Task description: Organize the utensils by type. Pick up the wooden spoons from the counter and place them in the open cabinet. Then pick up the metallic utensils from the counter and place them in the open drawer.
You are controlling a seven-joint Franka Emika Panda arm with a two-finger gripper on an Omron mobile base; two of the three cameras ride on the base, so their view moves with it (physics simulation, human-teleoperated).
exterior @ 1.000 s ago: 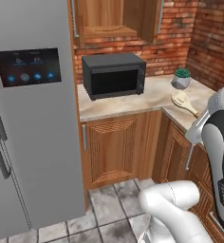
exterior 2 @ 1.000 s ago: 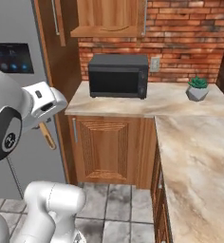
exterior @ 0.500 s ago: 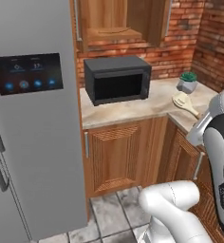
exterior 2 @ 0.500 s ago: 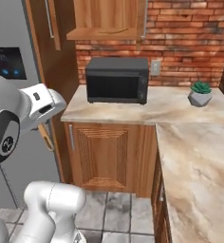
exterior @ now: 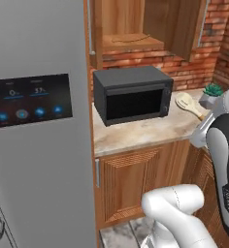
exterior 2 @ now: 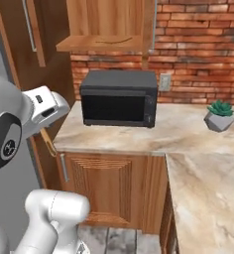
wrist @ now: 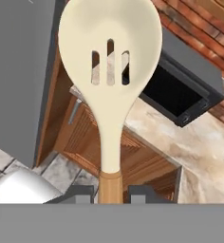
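We see our arm (exterior: 223, 164) as glossy white rounded shells with dark grey joint bands, a small round marking on a grey disc, and two dark square fingertips (wrist: 79, 193).

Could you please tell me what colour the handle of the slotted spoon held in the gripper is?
Brown wood below a cream bowl; the spoon shows best in the hand view.

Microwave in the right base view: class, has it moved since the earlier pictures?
No. The microwave keeps its spot on the counter, left of the potted plant; the whole picture shifted, so the camera moved.
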